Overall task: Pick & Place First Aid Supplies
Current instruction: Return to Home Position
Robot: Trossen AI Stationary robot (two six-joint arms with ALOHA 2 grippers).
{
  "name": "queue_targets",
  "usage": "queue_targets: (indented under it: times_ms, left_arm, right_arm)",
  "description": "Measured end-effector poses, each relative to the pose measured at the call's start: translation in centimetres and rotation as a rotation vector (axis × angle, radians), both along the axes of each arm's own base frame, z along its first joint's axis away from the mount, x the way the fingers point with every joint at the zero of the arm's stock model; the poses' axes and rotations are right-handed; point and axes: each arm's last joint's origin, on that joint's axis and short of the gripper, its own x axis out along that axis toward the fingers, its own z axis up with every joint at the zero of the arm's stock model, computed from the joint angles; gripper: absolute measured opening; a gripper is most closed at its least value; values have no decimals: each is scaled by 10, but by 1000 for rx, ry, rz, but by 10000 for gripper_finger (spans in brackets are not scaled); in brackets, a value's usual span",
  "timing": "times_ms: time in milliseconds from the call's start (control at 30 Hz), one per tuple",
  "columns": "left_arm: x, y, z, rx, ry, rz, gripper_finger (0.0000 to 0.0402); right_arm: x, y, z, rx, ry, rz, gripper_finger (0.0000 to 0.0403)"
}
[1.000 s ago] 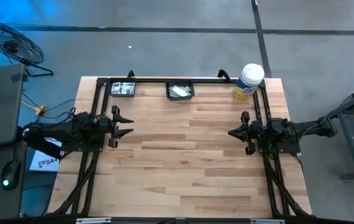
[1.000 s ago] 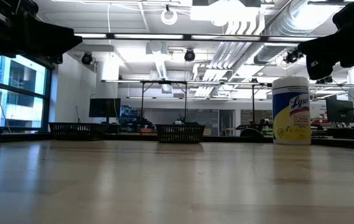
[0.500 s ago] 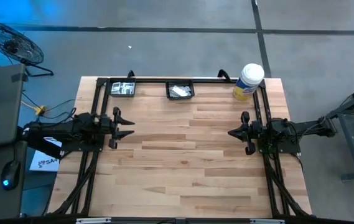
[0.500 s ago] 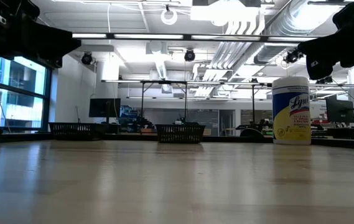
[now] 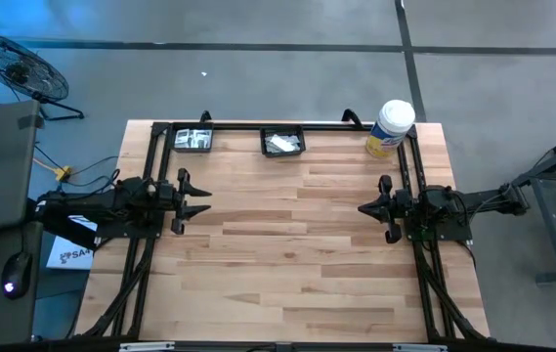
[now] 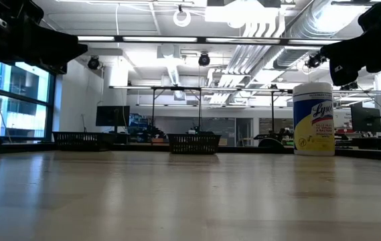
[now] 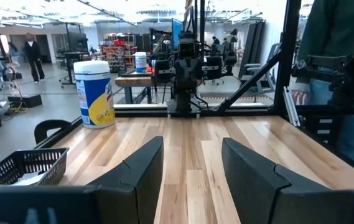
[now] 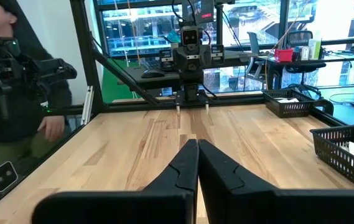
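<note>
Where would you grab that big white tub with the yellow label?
Probably around its round wall, mid-height, jaws opened wide, coming in level from the middle of the table. The tub stands upright in the far right corner, with black frame rails close behind and beside.

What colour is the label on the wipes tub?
Yellow, on the white tub; it shows best in the low view.

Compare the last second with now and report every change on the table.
Nothing has visibly changed. The left gripper, open, and the right gripper, shut, hang over their own sides of the table and hold nothing. The packets lie in the left black bin and the middle black bin at the far edge. The white tub stands at the far right corner.
</note>
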Motion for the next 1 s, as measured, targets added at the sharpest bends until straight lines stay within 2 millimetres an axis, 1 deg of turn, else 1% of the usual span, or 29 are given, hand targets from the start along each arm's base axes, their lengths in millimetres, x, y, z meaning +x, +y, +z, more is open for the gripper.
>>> queue_targets:
  times_ms: [633, 1000]
  left_arm:
    - [0, 0, 0, 0, 0, 0, 161]
    - [0, 0, 0, 0, 0, 0, 161]
  right_arm:
    - [0, 0, 0, 0, 0, 0, 9]
    - [0, 0, 0, 0, 0, 0, 5]
